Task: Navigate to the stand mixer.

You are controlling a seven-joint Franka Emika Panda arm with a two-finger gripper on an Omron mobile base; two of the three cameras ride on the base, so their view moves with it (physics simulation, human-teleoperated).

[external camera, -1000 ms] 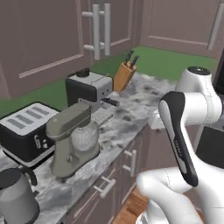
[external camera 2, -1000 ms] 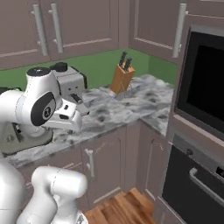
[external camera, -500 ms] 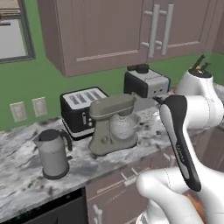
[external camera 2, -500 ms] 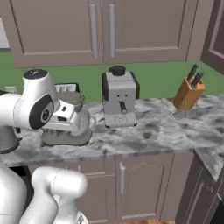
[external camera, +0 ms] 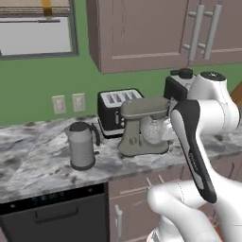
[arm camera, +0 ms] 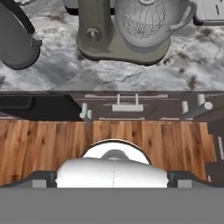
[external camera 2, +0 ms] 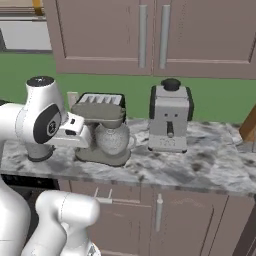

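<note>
Left base view: the stand mixer (external camera: 144,126) sits mid-counter (external camera: 33,160), in front of the toaster (external camera: 115,110), kettle (external camera: 82,145) towards the left. Right base view: mixer just ahead, coffee machine (external camera 2: 170,122) alongside. Hand view: mixer bowl (arm camera: 144,22) near the counter's front edge. Best to stop squarely facing it, base clear of the cabinets. Jaws: cannot tell.

- Walls are green (external camera: 42,82), with two pale outlets (external camera: 68,103) just above the counter.
- Grey marble countertop (external camera 2: 200,170) over mauve-brown base cabinets (external camera 2: 185,220).
- Matching upper cabinets (external camera 2: 150,35) with long silver handles (external camera 2: 142,35).
- Window (external camera: 35,35) upper left.
- Wood plank floor (arm camera: 43,148).
- Black dishwasher front (external camera: 56,217) under the counter.
</note>
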